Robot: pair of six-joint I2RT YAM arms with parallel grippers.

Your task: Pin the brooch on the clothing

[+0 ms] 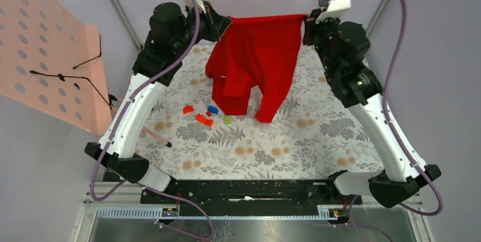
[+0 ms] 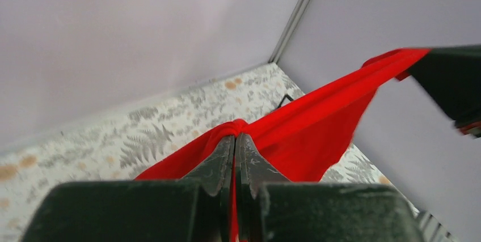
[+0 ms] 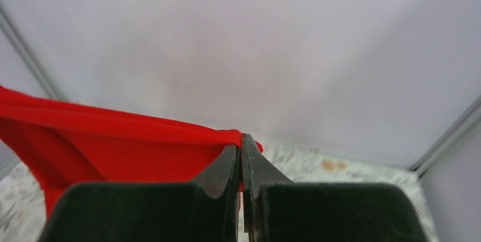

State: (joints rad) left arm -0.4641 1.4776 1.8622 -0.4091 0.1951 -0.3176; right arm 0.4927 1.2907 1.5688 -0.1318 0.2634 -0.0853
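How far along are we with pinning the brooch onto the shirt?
Done: the red shirt is lifted, its top edge stretched between both arms. In hand: the left gripper and right gripper are each shut on fabric. Left: no brooch shows on the shirt; small coloured pieces lie on the table below, untouched; which is the brooch I can't tell.
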